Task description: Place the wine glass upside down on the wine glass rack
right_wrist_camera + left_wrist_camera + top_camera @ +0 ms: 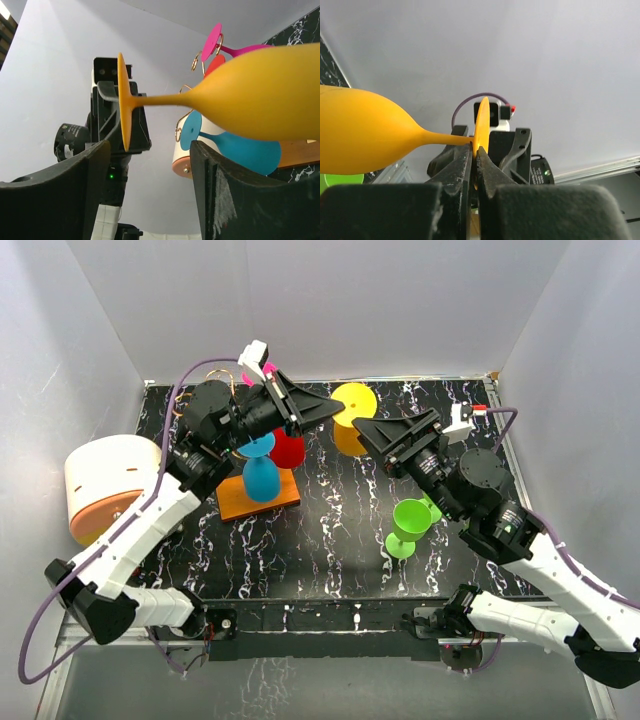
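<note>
Item: wine glass [260, 95], yellow, upside down in mid-air between the two arms. It is hanging above the back of the table [330, 530], just right of the rack [258, 498].

Left gripper [474, 150] is pinching the thin edge of the foot disc, jaws clamped tight on it. The bowl is pointing down toward the table.

Right gripper [150, 150] is standing spread, one finger either side of the foot and stem. It is touching neither, as far as its wrist view is showing.

Rack is carrying a blue glass [260, 478], a red glass [288, 450] and a pink glass [220, 42] on its wire loops. Green glass [408, 520] is standing upright on the table near the right arm.

Handling, judged: the glass is looking light, rigid and smooth, probably plastic. That is making it slippery and prone to pivoting in an edge pinch, with the bowl hanging far from the grip. The stem close to the foot is looking like the safer hold. It is leaving the bowl free for hanging downward and the foot free for sliding into a loop.
</note>
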### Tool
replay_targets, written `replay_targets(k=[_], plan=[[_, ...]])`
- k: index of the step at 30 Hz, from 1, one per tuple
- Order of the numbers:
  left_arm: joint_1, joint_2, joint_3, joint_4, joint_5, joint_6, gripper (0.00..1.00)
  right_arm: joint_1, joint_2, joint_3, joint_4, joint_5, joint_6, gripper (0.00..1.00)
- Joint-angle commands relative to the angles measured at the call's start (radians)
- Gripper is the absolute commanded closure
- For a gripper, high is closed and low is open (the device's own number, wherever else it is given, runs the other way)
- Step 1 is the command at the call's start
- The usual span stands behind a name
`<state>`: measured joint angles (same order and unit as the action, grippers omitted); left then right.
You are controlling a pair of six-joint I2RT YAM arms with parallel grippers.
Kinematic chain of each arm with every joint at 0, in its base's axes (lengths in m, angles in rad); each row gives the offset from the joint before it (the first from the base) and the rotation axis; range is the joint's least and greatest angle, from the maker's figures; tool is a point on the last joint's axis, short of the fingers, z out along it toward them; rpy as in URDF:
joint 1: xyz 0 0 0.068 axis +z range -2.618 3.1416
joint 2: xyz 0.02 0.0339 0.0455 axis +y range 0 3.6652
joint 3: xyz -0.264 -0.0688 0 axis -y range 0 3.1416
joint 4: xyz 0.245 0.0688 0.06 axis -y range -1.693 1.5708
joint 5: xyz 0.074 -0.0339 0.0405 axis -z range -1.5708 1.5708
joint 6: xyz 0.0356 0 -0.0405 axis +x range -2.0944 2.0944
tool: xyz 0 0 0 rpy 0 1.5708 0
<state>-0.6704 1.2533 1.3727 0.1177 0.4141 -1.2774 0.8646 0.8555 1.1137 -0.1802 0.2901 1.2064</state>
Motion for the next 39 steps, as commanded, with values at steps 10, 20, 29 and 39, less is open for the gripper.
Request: replay_targets(k=[10, 20, 29, 39], plan=[[0.247, 0.198, 0.228, 0.166, 0.182, -0.149, 1.0, 0.004, -0.08, -0.014, 0.118, 0.053, -0.093, 0.18], [0.414, 0.374, 0.404, 0.162, 0.215, -0.148, 1.0, 0.004, -0.123, -0.063, 0.172, 0.067, -0.116, 0.16], [0.581, 0.409, 0.453, 0.13, 0.243, -0.13, 1.0, 0.003, -0.104, -0.057, 0.141, 0.081, -0.116, 0.16], [0.849, 0.271, 0.258, 0.107, 0.307, -0.121, 1.0, 0.003, -0.098, -0.06, 0.122, 0.088, -0.107, 0.17]])
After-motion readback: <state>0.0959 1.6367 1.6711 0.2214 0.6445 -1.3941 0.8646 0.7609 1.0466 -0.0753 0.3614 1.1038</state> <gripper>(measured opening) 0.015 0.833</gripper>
